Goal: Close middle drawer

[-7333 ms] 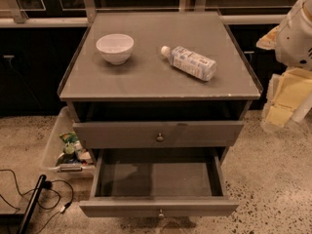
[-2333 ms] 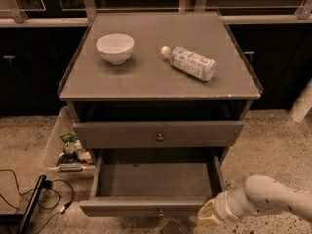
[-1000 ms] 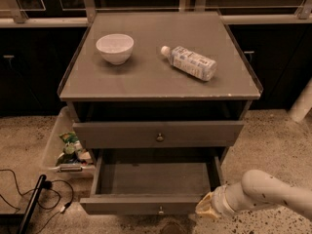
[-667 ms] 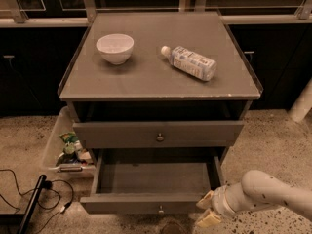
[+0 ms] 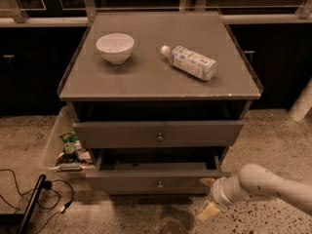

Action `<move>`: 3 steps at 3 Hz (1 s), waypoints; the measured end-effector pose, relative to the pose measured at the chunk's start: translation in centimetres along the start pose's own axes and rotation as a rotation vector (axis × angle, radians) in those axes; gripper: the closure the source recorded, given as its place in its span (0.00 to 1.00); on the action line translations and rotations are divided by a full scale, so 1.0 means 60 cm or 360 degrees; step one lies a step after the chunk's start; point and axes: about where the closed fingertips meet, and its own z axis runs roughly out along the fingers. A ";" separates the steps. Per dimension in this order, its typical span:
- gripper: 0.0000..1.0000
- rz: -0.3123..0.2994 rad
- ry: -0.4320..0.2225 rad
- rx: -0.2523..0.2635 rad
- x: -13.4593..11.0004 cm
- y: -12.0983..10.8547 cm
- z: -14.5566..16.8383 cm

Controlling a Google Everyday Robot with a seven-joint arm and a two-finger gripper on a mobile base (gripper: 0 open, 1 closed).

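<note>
Middle drawer (image 5: 126,182) pushed mostly in, gripper (image 5: 207,197) at its corner.

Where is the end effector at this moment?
In the camera view the end effector is low on the right, at the right end of the middle drawer front panel, well to the right of its knob.

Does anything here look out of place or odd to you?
The clear plastic bottle lies on its side on the grey cabinet top, near an upright white bowl. The shallow grey middle drawer with a brass knob sticks partly out, and the robot's gripper is at its right front corner.
</note>
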 end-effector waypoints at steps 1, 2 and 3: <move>0.41 -0.0028 -0.0007 0.0077 0.010 -0.085 0.024; 0.39 -0.0027 -0.0019 0.0115 0.005 -0.109 0.018; 0.15 -0.0027 -0.0019 0.0115 0.005 -0.109 0.018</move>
